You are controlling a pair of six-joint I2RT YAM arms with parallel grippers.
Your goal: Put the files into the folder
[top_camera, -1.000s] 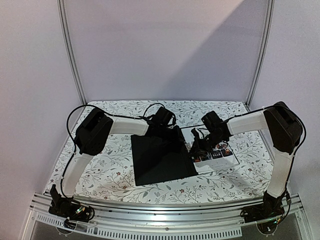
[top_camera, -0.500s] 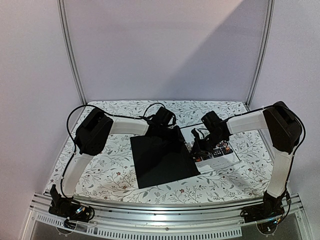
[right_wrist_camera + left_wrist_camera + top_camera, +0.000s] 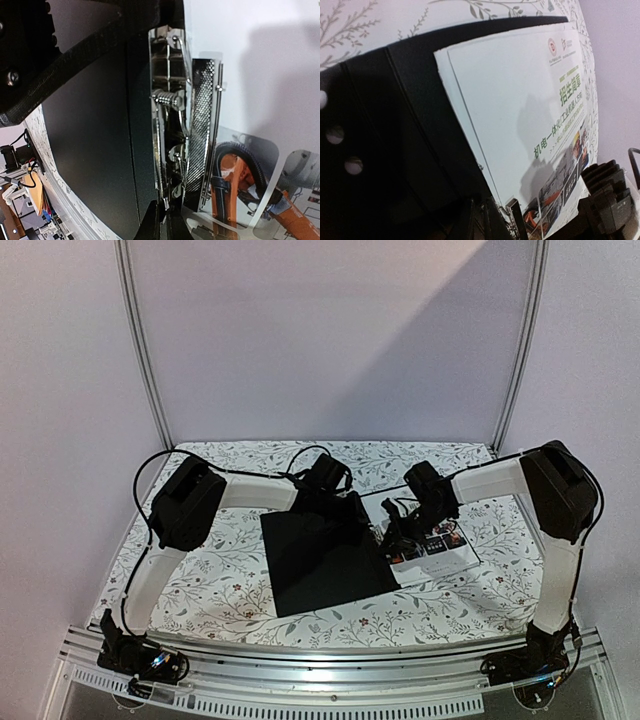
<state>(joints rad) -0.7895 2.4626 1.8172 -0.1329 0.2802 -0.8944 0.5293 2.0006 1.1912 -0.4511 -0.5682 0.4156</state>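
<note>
Lying open and black side up mid-table is the folder, and the files rest on its three o'clock leaf, colourful brochure sheet on top. Along the sheets' nine o'clock edge runs the metal clip. The right gripper sits right over it, jaws pressed together, nothing between them. At the folder's twelve o'clock edge is the left gripper, jaws closed too; can't tell whether it pinches the cover. Flowered table all round.
</note>
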